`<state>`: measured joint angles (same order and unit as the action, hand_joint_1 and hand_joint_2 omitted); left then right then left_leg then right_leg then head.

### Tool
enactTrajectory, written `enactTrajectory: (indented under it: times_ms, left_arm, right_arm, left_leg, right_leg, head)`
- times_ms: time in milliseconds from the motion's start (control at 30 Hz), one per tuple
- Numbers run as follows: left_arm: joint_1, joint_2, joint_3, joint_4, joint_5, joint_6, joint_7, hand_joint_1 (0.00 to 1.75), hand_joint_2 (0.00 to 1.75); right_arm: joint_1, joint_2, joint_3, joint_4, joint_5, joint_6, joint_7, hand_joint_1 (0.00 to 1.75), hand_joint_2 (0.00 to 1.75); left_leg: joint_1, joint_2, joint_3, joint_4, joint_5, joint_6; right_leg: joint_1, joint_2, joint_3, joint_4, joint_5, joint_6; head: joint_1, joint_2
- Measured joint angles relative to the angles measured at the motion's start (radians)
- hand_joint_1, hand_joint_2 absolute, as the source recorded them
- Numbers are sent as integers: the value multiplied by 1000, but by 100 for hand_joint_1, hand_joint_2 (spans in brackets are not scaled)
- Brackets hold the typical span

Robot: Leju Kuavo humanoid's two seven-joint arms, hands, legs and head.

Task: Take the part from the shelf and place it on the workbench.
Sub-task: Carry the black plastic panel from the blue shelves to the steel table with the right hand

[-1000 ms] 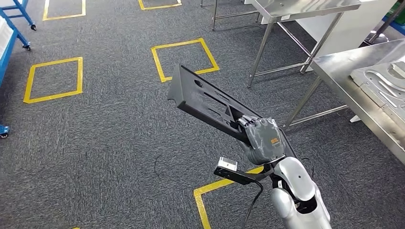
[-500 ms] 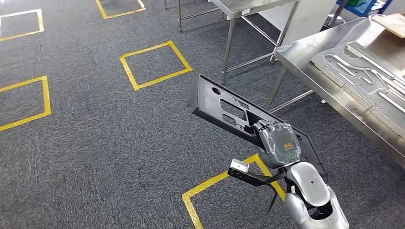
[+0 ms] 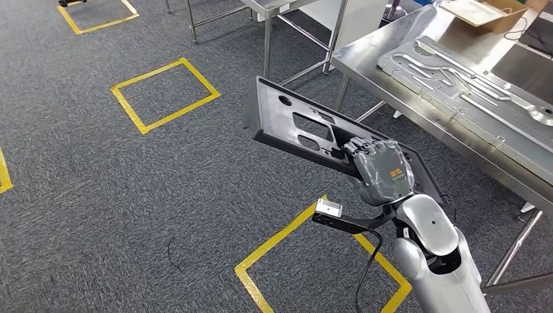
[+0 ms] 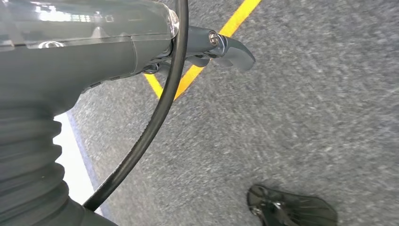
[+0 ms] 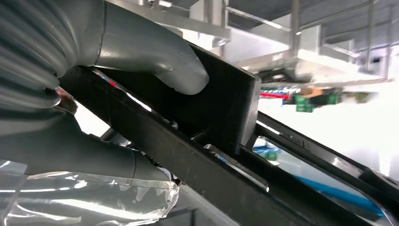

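While an open cardboard box (image 3: 486, 11) sits at the far end of the steel bench (image 3: 391, 65), its contents cannot be made out. The right hand (image 3: 381, 171) is raised in front of the robot, fingers (image 3: 355, 147) wrapped over the edge of the long black part (image 3: 300, 127), thumb (image 5: 160, 52) pressed on its face. The part is held in the air over the carpet, just beside the bench. The left hand (image 4: 94, 52) hangs above the carpet; whether its fingers are spread or curled cannot be told.
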<state>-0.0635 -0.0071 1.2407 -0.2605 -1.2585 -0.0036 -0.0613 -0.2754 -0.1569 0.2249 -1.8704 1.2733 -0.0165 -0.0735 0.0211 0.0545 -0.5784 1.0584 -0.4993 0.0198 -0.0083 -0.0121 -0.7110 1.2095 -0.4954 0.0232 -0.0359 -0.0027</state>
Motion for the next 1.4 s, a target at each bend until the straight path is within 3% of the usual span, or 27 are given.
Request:
enactTrajectory:
  times_ms: [67,133,200,267,333,400,433,500,567,633,700,767,833,900,933,967,1000,1067,1133,1200,1233,1300,1367,1400]
  left_arm:
    - [-2,-6,2,0,-5,-8,-19,0,175]
    - [0,-11,3,0,-7,-14,-33,0,175]
    - [-1,-15,3,0,-7,-15,-40,0,175]
    - [-4,-17,4,0,-1,-15,-45,0,175]
    - [-4,-17,9,0,10,-13,-45,0,175]
    - [0,-19,18,0,18,-13,-41,0,175]
    - [1,-21,22,0,21,-15,-40,0,175]
    - [1,-24,28,0,24,-21,-40,0,175]
    - [1,-27,31,-1,24,-31,-38,0,175]
    - [2,-29,34,-1,23,-44,-27,0,175]
    - [0,-32,36,-2,22,-54,-16,0,175]
    - [-4,-35,36,-7,19,-60,-12,0,175]
    - [-5,-37,36,-13,13,-64,-11,0,175]
    - [-2,-37,36,-18,6,-67,-8,0,175]
    - [-1,-37,36,-19,3,-68,-6,0,175]
    - [-1,-38,36,-21,0,-69,-5,0,175]
    - [-1,-38,36,-22,-3,-70,-5,0,175]
    - [-1,-40,35,-27,-13,-76,-4,0,175]
    - [-2,-42,33,-34,-21,-82,-3,0,175]
    - [-4,-44,31,-41,-27,-86,-2,0,175]
    - [-5,-45,30,-46,-29,-87,-2,0,175]
    - [-6,-47,29,-55,-29,-92,-4,0,175]
    - [-3,-48,29,-63,-28,-99,-5,0,175]
    - [0,-48,29,-65,-28,-102,-5,0,175]
  right_arm:
    - [0,-9,7,-17,4,1,31,175,175]
    - [1,-25,5,-43,-1,7,43,175,175]
    - [3,-35,4,-62,-4,14,43,175,175]
    - [2,-39,4,-75,-1,22,41,175,175]
    - [-10,-38,5,-82,1,34,35,175,175]
    - [-21,-37,9,-80,8,45,36,175,175]
    - [-24,-37,10,-80,12,48,39,175,175]
    - [-25,-36,11,-80,18,51,43,175,175]
    - [-26,-37,11,-82,21,60,45,175,175]
    - [-27,-38,11,-83,29,75,49,175,175]
    - [-29,-42,12,-83,39,88,52,175,175]
    - [-36,-48,13,-81,46,95,54,175,175]
    - [-45,-52,14,-77,50,99,56,175,175]
    - [-48,-53,17,-71,52,102,57,175,175]
    - [-47,-54,18,-67,52,103,58,175,175]
    - [-47,-54,20,-64,53,104,58,175,175]
    - [-48,-54,21,-61,53,104,58,175,175]
    - [-55,-54,22,-55,53,104,58,175,175]
    - [-63,-54,24,-48,53,104,58,175,175]
    - [-66,-54,24,-41,54,103,58,175,175]
    - [-66,-54,25,-38,55,102,58,175,175]
    - [-72,-54,30,-32,57,100,58,175,175]
    - [-80,-54,37,-23,58,99,58,175,175]
    - [-82,-53,40,-19,58,99,58,175,175]
  left_leg:
    - [-4,15,9,-2,-6,-3]
    - [-7,33,16,-7,-10,-10]
    - [-9,50,27,-15,-15,-19]
    - [-7,17,22,12,-35,-28]
    - [-5,-31,-28,112,-79,-33]
    - [-5,-44,-96,221,-107,-36]
    - [-5,-46,-114,237,-97,-36]
    - [-4,-55,-99,166,-26,-35]
    - [0,-97,-56,55,28,-29]
    - [0,-123,-35,8,31,-20]
    - [-2,-108,-31,-1,32,-10]
    - [1,-86,-25,-11,35,2]
    - [2,-64,-20,-18,35,11]
    - [1,-40,-19,-18,32,13]
    - [1,-28,-17,-18,29,13]
    - [1,-16,-15,-18,26,12]
    - [1,-4,-10,-18,23,10]
    - [-1,17,1,-18,14,3]
    - [-5,35,11,-21,6,-8]
    - [-8,56,21,-27,0,-19]
    - [-7,55,25,-25,-5,-24]
    - [-5,17,8,28,-39,-31]
    - [-3,-31,-54,154,-96,-31]
    - [-3,-40,-89,214,-114,-31]
  right_leg:
    - [16,-47,64,-118,39,-19]
    - [29,-68,84,-163,39,-33]
    - [27,-42,91,-179,43,-39]
    - [17,-18,106,-198,49,-44]
    - [13,6,116,-205,51,-49]
    - [14,34,119,-204,48,-53]
    - [14,49,121,-202,46,-53]
    - [13,76,125,-194,38,-48]
    - [11,100,123,-179,27,-40]
    - [7,122,114,-170,23,-29]
    - [3,139,107,-171,24,-17]
    - [4,105,94,-146,9,-6]
    - [3,45,44,-52,-36,5]
    - [-3,22,-22,58,-73,13]
    - [-5,18,-38,80,-69,15]
    - [-7,14,-35,63,-46,15]
    - [-7,6,-13,12,-10,14]
    - [2,-34,51,-118,47,4]
    - [14,-57,81,-179,59,-9]
    - [16,-36,85,-184,57,-19]
    - [13,-25,89,-189,58,-24]
    - [6,-4,100,-201,62,-36]
    - [4,19,103,-203,62,-44]
    - [5,33,104,-202,61,-46]
  head:
    - [0,0]
    - [0,0]
    - [0,0]
    - [0,0]
    - [0,0]
    - [0,0]
    - [0,0]
    - [0,0]
    - [0,0]
    - [0,0]
    - [0,0]
    - [0,0]
    - [0,0]
    - [0,0]
    - [0,0]
    - [0,0]
    - [0,0]
    - [0,0]
    - [0,0]
    - [0,0]
    - [0,0]
    - [0,0]
    - [0,0]
    - [0,0]
